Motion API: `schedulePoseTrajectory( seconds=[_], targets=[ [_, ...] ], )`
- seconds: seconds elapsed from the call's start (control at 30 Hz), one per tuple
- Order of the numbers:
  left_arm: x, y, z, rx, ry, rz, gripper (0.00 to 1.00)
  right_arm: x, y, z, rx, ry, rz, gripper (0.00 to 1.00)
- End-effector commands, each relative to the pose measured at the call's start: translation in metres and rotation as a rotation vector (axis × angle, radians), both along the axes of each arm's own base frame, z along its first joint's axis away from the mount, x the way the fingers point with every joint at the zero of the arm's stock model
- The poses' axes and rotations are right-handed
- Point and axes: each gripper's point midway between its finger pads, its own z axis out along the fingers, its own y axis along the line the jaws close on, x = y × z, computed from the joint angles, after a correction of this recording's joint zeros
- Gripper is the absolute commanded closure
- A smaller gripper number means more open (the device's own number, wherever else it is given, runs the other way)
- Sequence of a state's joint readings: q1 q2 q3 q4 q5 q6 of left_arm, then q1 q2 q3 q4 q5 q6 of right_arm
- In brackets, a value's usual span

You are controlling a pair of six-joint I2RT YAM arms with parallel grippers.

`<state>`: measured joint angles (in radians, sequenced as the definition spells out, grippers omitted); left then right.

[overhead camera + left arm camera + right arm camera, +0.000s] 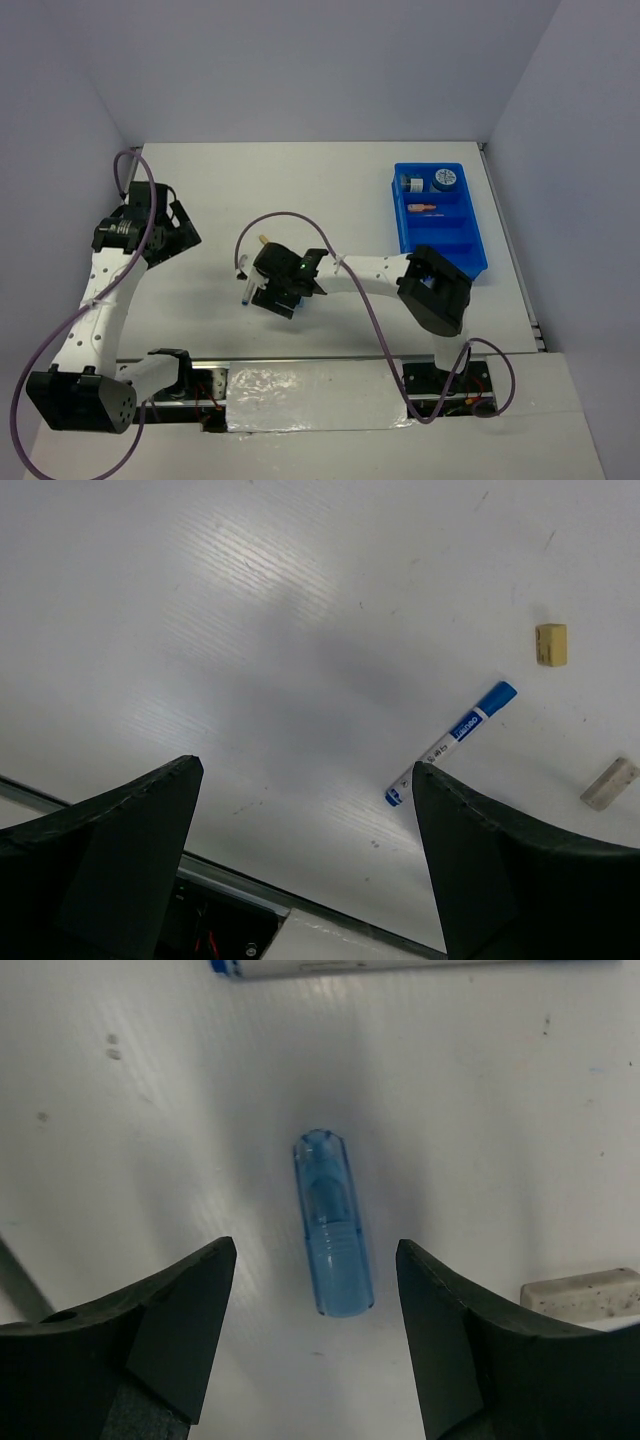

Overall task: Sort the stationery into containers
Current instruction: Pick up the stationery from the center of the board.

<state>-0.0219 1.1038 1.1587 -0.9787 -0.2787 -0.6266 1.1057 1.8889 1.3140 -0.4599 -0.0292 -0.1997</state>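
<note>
Jaws on the right gripper are spread wide with the blue capsule lying flat between them, ungripped. Pen just past the tips, grey stub outside one finger. Left gripper gapes too, empty. Blue tray, well away, already holds a roll and orange piece, so maybe half sorted I'd guess.

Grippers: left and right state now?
Left gripper: open, empty.
Right gripper: open, straddling the blue capsule, not gripping it.
</note>
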Motion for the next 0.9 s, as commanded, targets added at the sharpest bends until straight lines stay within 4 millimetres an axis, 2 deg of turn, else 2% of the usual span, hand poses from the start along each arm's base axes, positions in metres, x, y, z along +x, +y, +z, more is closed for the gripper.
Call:
schedulePoseTrajectory(
  seconds=[0.0,0.2,0.27,0.3,0.33,0.37,0.43,0.47,0.57,0.6,0.63,0.67,0.7,0.73,0.77,0.8,0.87],
  targets=[
    [0.008,-0.007,0.013,-0.026,-0.065,-0.057,0.01,0.016,-0.011,-0.021,-0.061,-0.061,-0.057,0.27],
    [0.009,-0.011,0.009,-0.037,-0.058,-0.084,0.01,0.015,-0.016,-0.044,-0.077,0.006,-0.061,0.29],
    [0.009,-0.012,0.008,-0.038,-0.062,-0.085,0.01,0.009,-0.017,-0.051,-0.079,0.066,-0.050,0.45],
    [0.009,-0.011,0.008,-0.037,-0.065,-0.084,0.01,0.007,-0.019,-0.055,-0.086,0.086,-0.053,0.58],
    [0.010,-0.012,0.008,-0.042,-0.066,-0.085,0.01,0.003,-0.020,-0.057,-0.084,0.109,-0.045,0.66],
    [0.010,-0.013,0.008,-0.048,-0.064,-0.090,0.01,0.001,-0.019,-0.054,-0.070,0.122,-0.051,0.78],
    [0.010,-0.013,0.009,-0.045,-0.066,-0.092,0.01,-0.002,-0.019,-0.047,-0.049,0.131,-0.060,0.87],
    [0.010,-0.012,0.010,-0.040,-0.067,-0.096,0.01,-0.004,-0.013,-0.038,-0.005,0.144,-0.072,0.91],
    [0.011,-0.007,0.016,-0.010,-0.078,-0.096,0.01,0.013,0.004,0.026,0.229,0.174,-0.165,0.94],
    [0.012,-0.006,0.017,-0.003,-0.083,-0.097,0.01,0.035,-0.003,0.049,0.314,0.197,-0.239,0.95],
    [0.013,-0.007,0.019,-0.004,-0.083,-0.106,0.01,0.053,-0.011,0.090,0.418,0.157,-0.299,0.95],
    [0.014,-0.008,0.019,-0.003,-0.079,-0.123,0.01,0.074,-0.022,0.111,0.498,0.161,-0.422,0.94],
    [0.015,-0.009,0.021,-0.005,-0.085,-0.131,0.01,0.099,-0.044,0.123,0.537,0.128,-0.544,0.95],
    [0.016,-0.010,0.020,-0.006,-0.084,-0.136,0.01,0.139,-0.088,0.148,0.607,0.063,-0.710,0.95],
    [0.016,-0.010,0.021,-0.005,-0.086,-0.143,0.01,0.155,-0.116,0.152,0.638,0.075,-0.876,0.94],
    [0.016,-0.013,0.020,-0.016,-0.088,-0.153,0.01,0.189,-0.175,0.152,0.634,0.002,-1.104,0.95],
    [0.016,-0.016,0.018,-0.027,-0.084,-0.174,0.01,0.203,-0.237,0.141,0.614,0.008,-1.406,1.00]
  ],
)
